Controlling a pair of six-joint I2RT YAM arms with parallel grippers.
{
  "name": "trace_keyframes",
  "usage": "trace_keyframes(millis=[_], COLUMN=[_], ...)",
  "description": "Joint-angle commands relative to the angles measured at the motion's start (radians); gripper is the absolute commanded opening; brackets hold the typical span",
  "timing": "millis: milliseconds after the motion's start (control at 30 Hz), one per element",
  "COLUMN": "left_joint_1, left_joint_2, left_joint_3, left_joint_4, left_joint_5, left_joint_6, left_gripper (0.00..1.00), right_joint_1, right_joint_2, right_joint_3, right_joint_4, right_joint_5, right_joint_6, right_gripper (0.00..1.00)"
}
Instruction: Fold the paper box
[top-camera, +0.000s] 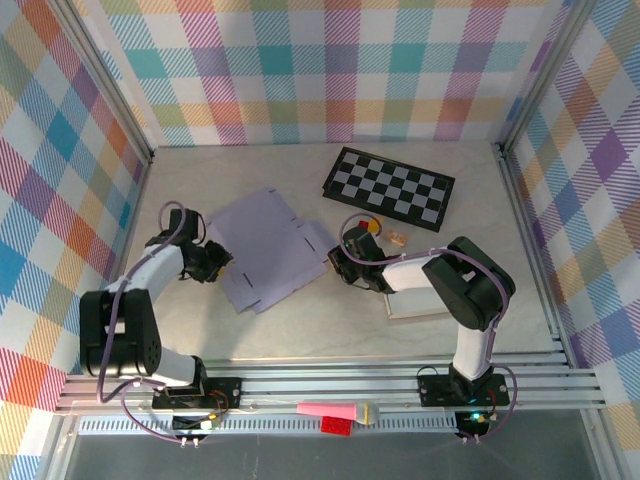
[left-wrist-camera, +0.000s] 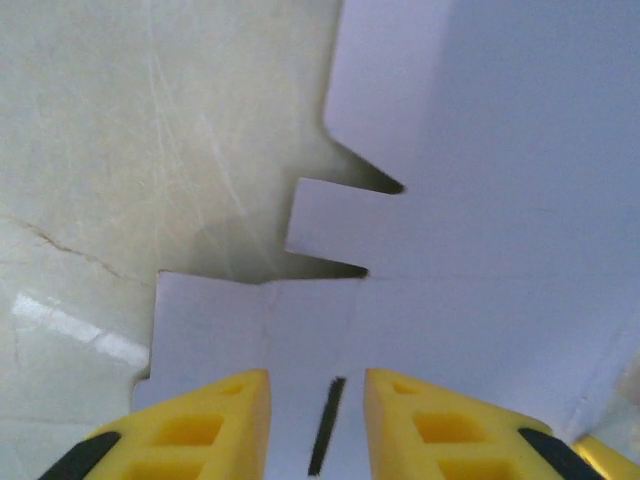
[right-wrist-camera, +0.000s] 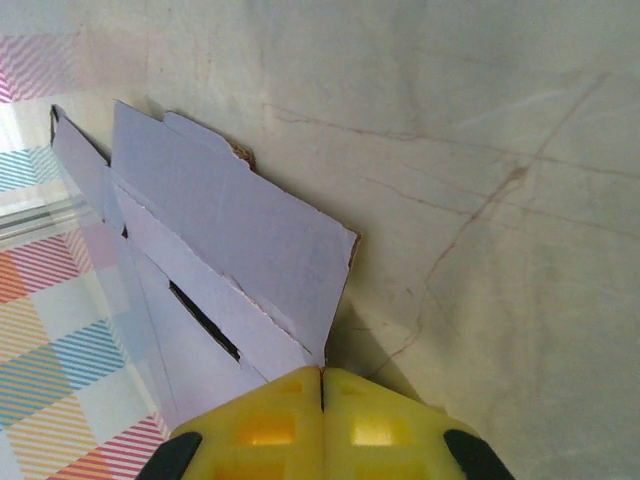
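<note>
The pale bench (top-camera: 300, 330) holds a flat purple paper box (top-camera: 265, 250) in its middle, near a black checkered board (top-camera: 390, 188). The left tool (left-wrist-camera: 318, 385) sits over the box's left edge, its yellow fingers a little apart, gripping nothing. The right tool (right-wrist-camera: 322, 378) is squeezed tight on a lifted flap at the box's right edge.

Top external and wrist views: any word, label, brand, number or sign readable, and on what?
None readable.
The paper box is blank lavender card.
The checkered board bears only squares.
The small coloured object near it is too small to show any print.
</note>
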Motion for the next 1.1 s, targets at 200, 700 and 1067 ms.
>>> trace_keyframes(millis=[200, 700, 1067], left_joint_1=[-0.264, -0.97, -1.063], left_joint_2=[-0.245, -0.302, -0.018], left_joint_3=[0.008, -0.074, 0.0], left_joint_4=[-0.125, -0.114, -0.072], left_joint_5=[-0.245, -0.797, -1.241], left_joint_6=[0.163, 0.675, 0.713], left_gripper=[0.67, 0.78, 0.84], right_joint_1=[-0.003, -0.068, -0.107], right_joint_2=[-0.117, -0.122, -0.11], right_joint_3=[0.108, 0.322, 0.433], right_joint_4=[-0.198, -0.574, -0.791], right_joint_5=[0.004, -0.105, -0.16], right_joint_6=[-0.003, 0.012, 0.015], right_gripper=[0.0, 0.0, 0.0])
